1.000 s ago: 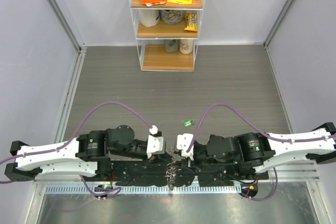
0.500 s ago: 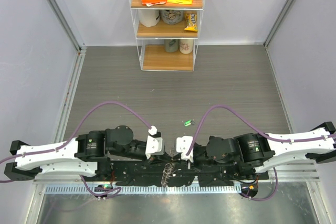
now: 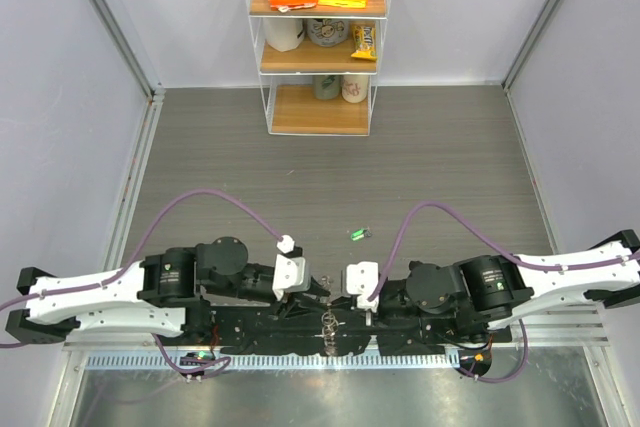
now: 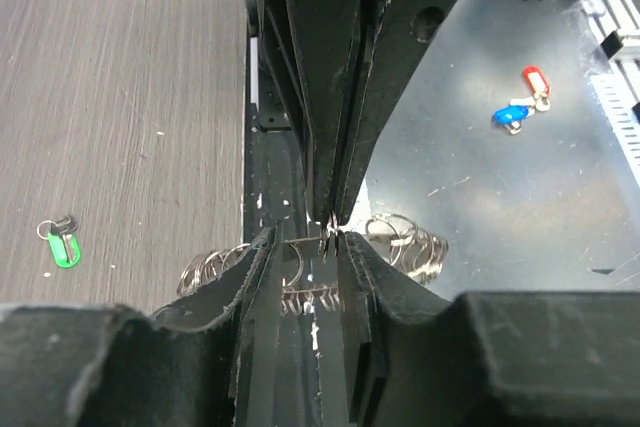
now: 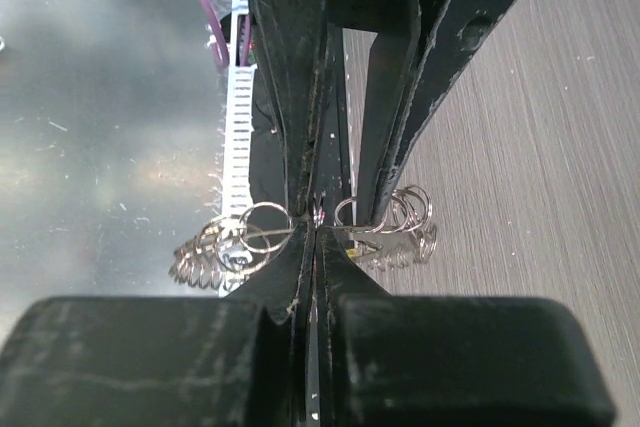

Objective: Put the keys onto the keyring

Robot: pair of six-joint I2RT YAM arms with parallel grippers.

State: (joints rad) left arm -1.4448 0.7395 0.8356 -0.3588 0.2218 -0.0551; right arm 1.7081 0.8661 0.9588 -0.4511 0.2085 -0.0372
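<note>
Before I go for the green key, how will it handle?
The green key lies flat and looks thin, so it is probably light and apt to slide if pushed. Its small ring looks loosely attached and may flop when lifted.

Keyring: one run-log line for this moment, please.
left gripper opening off keyring | right gripper shut on keyring | green key loose on table

The key (image 3: 358,234) lies on the table (image 3: 450,167) behind the keyring (image 3: 328,325).
</note>
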